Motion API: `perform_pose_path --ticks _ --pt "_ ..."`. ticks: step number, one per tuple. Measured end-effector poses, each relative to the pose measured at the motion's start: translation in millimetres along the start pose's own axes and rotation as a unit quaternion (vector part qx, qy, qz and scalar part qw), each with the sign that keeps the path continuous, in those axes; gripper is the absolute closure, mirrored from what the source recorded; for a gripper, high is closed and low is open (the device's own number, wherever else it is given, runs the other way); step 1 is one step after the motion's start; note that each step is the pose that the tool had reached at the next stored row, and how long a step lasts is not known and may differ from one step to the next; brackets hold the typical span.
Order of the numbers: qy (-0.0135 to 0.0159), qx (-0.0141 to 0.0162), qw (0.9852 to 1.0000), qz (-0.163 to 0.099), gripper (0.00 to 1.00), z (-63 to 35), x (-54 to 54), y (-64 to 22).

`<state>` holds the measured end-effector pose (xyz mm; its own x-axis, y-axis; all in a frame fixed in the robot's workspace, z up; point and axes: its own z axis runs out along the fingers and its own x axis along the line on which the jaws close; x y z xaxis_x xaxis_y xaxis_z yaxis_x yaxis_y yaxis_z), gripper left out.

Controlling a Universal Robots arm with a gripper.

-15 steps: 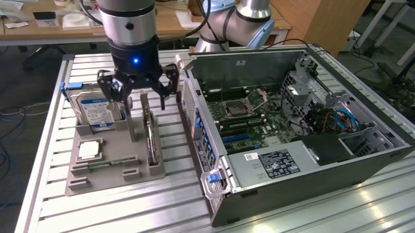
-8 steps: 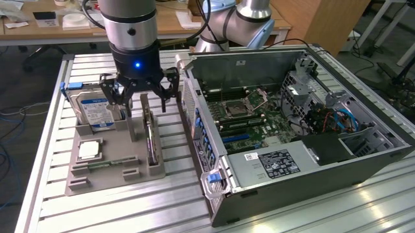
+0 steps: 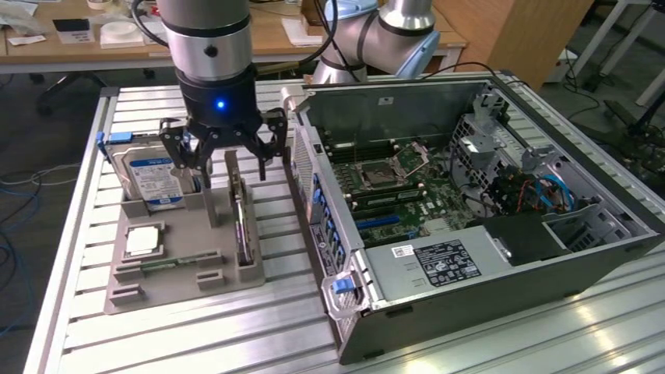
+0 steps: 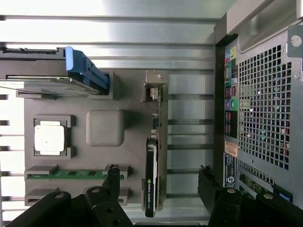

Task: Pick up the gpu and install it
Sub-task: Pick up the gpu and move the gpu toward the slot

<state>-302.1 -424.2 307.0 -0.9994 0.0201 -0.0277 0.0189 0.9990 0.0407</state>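
claw: I see it spread wide, empty, hovering over gpu | gpu: on edge in grey tray, between claw's fingers in wrist view, untouched | tray: on worktop, at exterior view's left of open pc case | hard drive: upright in tray, near claw, at exterior view's left of gpu

Hard drive upright in grey tray; CPU flat, memory stick on edge; open PC case beside.

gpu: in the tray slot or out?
In. The gpu stands on edge in a slot of the grey tray; the open gripper hovers above it.
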Motion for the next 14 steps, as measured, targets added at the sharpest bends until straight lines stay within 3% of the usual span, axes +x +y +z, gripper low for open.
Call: perform_pose_path --ticks 6,14 --pt "0.0003 0.0000 1.0000 0.000 0.24 2.4 0.0 -0.5" --pt "0.0004 0.0000 1.0000 0.000 0.24 15.9 0.3 -1.0"
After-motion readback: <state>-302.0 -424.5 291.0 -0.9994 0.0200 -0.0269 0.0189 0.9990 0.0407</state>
